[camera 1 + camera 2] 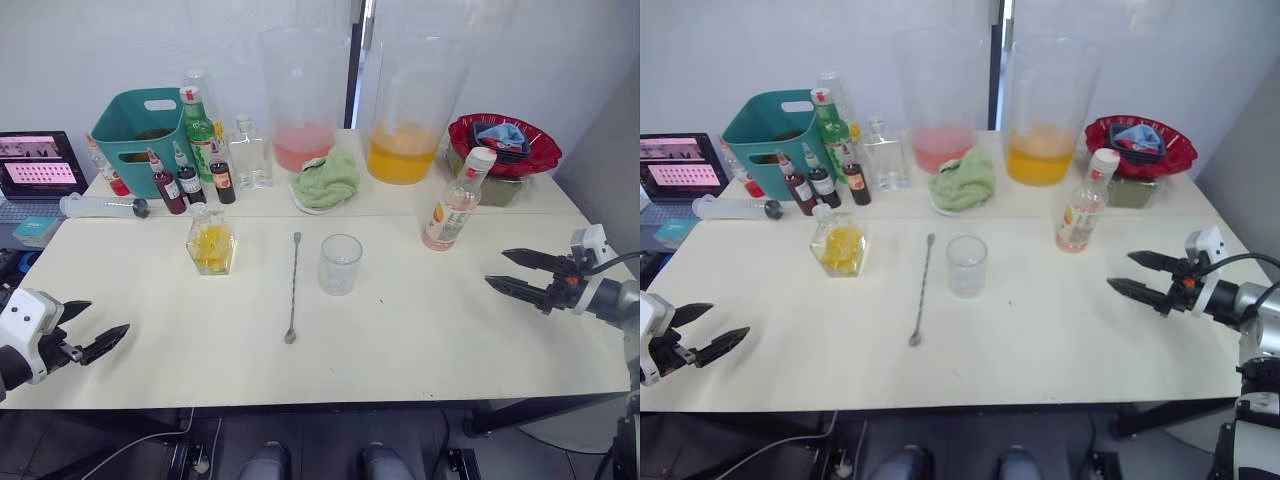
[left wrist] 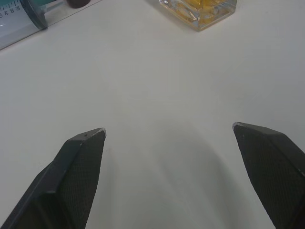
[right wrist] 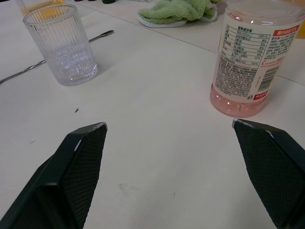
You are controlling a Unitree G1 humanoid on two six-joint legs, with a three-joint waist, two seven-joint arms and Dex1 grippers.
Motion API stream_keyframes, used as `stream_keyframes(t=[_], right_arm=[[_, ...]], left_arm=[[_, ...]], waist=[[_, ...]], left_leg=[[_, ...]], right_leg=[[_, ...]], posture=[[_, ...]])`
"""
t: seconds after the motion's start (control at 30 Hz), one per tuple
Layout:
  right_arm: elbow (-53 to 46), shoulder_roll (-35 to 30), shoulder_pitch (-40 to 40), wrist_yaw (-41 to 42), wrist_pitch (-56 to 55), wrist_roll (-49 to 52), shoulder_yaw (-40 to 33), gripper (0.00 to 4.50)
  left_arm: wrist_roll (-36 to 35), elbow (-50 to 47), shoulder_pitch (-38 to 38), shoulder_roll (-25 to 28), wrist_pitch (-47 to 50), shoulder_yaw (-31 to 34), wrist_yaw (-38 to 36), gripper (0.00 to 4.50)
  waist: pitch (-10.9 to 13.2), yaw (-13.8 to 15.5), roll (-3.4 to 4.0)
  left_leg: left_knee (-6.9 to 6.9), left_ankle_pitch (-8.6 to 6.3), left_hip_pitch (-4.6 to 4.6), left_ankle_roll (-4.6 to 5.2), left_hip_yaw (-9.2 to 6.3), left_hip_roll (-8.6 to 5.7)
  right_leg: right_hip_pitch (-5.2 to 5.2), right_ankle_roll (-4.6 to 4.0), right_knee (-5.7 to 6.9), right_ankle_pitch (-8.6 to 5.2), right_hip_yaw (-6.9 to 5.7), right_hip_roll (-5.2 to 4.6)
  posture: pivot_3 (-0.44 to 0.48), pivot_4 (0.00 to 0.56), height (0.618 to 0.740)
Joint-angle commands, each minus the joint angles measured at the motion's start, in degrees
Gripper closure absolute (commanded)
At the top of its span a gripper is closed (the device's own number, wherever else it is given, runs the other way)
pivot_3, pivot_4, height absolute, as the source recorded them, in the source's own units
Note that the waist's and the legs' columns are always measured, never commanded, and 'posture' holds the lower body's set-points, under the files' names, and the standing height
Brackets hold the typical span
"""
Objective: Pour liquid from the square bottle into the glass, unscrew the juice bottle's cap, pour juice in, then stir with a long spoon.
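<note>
Square bottle (image 1: 211,243) stood upright on the table (image 1: 420,340), left of centre, yellow liquid (image 1: 212,246) inside. Spoon (image 1: 293,288) lay flat between it and the empty glass (image 1: 340,264), bowl end nearest the robot. Juice bottle (image 1: 456,204) stood capped, white cap (image 1: 481,158) on, right of the glass and further back. Left gripper (image 1: 92,332) hovered at the near left edge, jaws spread, empty. Right gripper (image 1: 512,271) hovered at the right side, jaws spread, empty, pointing toward the glass and juice bottle. Green cloth (image 1: 326,179) and pitchers (image 1: 405,95) sat behind.

Teal basket (image 1: 135,128), green cloth (image 1: 326,180), two pitchers, red bowl (image 1: 505,143) along table's far edge.
</note>
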Motion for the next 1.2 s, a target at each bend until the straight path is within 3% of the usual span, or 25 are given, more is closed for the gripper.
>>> stream_keyframes(t=[0.03, 0.23, 0.47, 0.57, 0.7, 0.9, 1.2], right_arm=[[0.14, -0.22, -1.45, 0.35, -1.16, 0.86, -1.54, 0.04], [1.51, 0.83, -4.2, 1.09, -0.61, 0.67, -0.7, 0.04], [-4.28, 1.95, -7.47, 3.93, 6.28, 2.18, 1.67, 0.04], [-10.45, 2.56, -10.4, 7.01, 10.5, 2.38, 5.59, 0.04], [-17.75, 3.24, -13.52, 9.61, 16.66, 3.94, 9.01, 0.04], [-23.33, 4.29, -18.76, 12.36, 22.04, 6.02, 13.48, 0.04], [-27.91, 7.38, -22.35, 11.63, 26.91, 7.43, 17.87, 0.04]], left_arm=[[-1.76, -1.75, 0.49, 1.23, 0.77, 2.5, -0.44, 0.0], [-3.93, -6.29, 2.59, -1.32, 2.65, 5.66, 2.73, 0.0], [-11.87, -14.49, 4.52, -5.13, 11.63, 10.21, 6.52, 0.0], [-17.9, -24.33, 7.37, -11.45, 15.04, 12.17, 11.25, 0.0], [-18.93, -35.04, 11.43, -17.55, 16.15, 11.63, 17.23, 0.0], [-14.87, -46.66, 14.06, -27.2, 14.46, 6.19, 28.85, 0.0], [-1.12, -48.83, 12.01, -39.32, 7.85, -8.55, 41.76, 0.0]], waist=[[0.0, -0.03, 0.0], [0.0, -0.18, 0.0], [0.0, -0.08, 0.0], [-0.01, -0.28, 0.04], [-0.01, -0.25, 0.03], [-0.01, 0.61, 0.02], [-0.03, 0.85, -0.01]], left_leg=[[0.0, 0.0, 0.0, 0.0, 0.0, 0.0], [0.0, 0.0, 0.01, 0.0, -0.04, 0.04], [0.0, 0.0, 0.0, 0.0, -0.14, 0.05], [0.0, 0.0, -0.01, 0.0, -0.17, 0.05], [-0.01, -0.02, -0.03, 0.01, -0.17, 0.09], [0.05, -0.02, -0.03, 0.01, -0.18, 0.0], [0.11, -0.02, -0.06, 0.01, -0.12, -0.1]], right_leg=[[0.0, 0.0, 0.0, 0.0, 0.0, 0.0], [-0.01, 0.0, 0.0, 0.0, 0.01, 0.01], [-0.01, 0.0, 0.01, 0.0, 0.03, -0.01], [-0.02, 0.0, -0.02, 0.0, 0.07, -0.05], [-0.07, 0.0, -0.01, 0.0, 0.12, -0.06], [0.0, 0.0, -0.06, 0.0, 0.11, -0.14], [0.03, 0.02, -0.09, 0.01, 0.07, -0.07]], posture=[[0.0, 0.15, 0.74], [0.0, 0.15, 0.74], [0.0, 0.15, 0.74], [0.0, 0.15, 0.74], [0.0, 0.15, 0.74], [0.0, 0.15, 0.74], [0.0, 0.15, 0.74]])
